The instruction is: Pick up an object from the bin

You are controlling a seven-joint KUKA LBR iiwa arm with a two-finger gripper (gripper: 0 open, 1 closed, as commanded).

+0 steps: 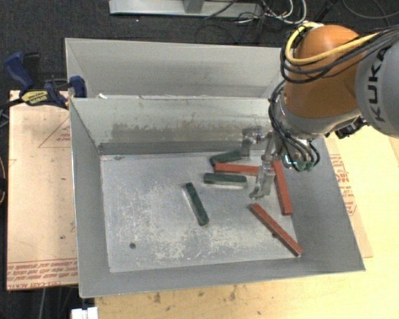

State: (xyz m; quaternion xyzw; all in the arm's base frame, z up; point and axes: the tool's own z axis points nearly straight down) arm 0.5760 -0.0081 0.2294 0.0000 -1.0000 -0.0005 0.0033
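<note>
While my tool (263, 171) hung over the red and green sticks (236, 169) by the bin's (86, 178) right wall, I could not tell its opening; I judged the grasp unmade, and next it must straddle one stick.

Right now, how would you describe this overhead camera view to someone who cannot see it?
A robot arm's pincer hangs over a small cluster of flat red and dark green bars at the right of a grey metal bin. One dark green bar lies apart, near the middle.

Grey bin (146, 241) with red sticks (274, 228) and dark green sticks (195, 203) inside
</note>
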